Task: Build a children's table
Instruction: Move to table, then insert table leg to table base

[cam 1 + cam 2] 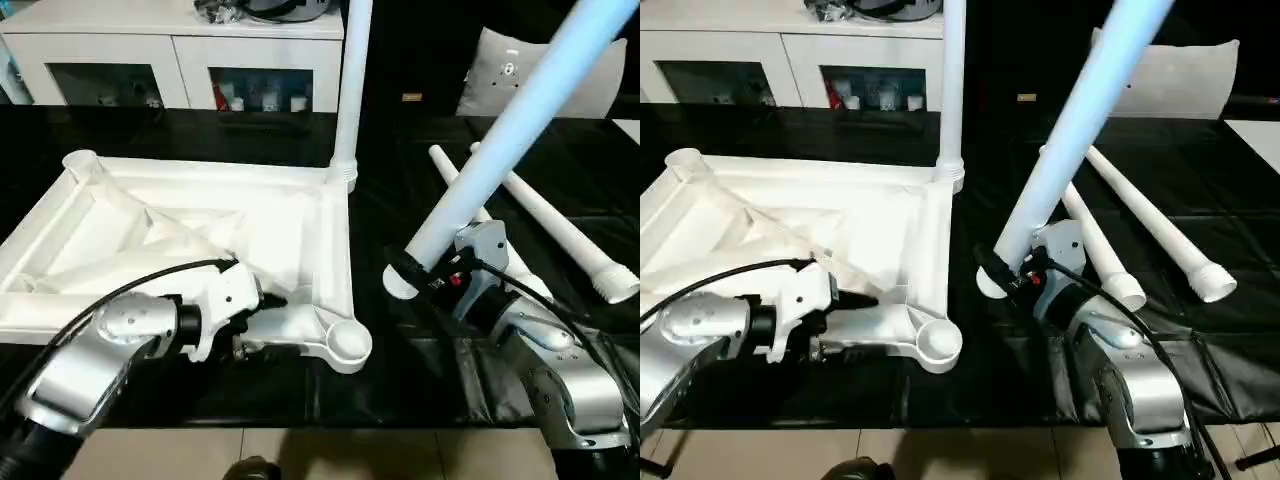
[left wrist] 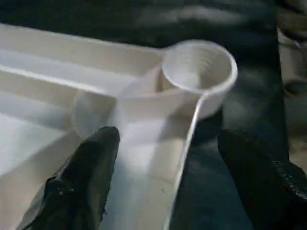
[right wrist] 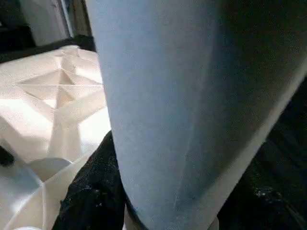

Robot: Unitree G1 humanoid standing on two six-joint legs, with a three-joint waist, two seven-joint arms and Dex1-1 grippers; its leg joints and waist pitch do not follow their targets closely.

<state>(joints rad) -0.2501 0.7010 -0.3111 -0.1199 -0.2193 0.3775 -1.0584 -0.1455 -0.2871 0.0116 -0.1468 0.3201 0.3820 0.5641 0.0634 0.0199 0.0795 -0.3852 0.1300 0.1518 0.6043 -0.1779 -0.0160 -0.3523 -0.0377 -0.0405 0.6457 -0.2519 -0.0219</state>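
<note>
White plastic dominates the black-covered work table [image 1: 400, 385] as the robot fits the second leg of a children's table. Nearest the camera, the left gripper [image 2: 168, 191] stands wide open, its black fingers [image 2: 88, 167] straddling the rim of the upturned table top [image 1: 200, 230] beside the empty near corner socket [image 1: 350, 343], a round cup with ridges inside; it holds nothing. Just to the right, the right gripper [image 1: 432, 270] is closed around the thick end of a long tapered leg [image 1: 520, 125], tilted up and away, its base hanging just off the socket. The next move, by the look of it, calls for bringing that leg upright, seating its end in the socket and turning it home while the left gripper steadies the ribbed top. Farther back, one leg [image 1: 350, 90] already stands upright in the far corner; two spare legs [image 1: 560, 230] lie on the cloth, before a white glass-door cabinet [image 1: 180, 60].
</note>
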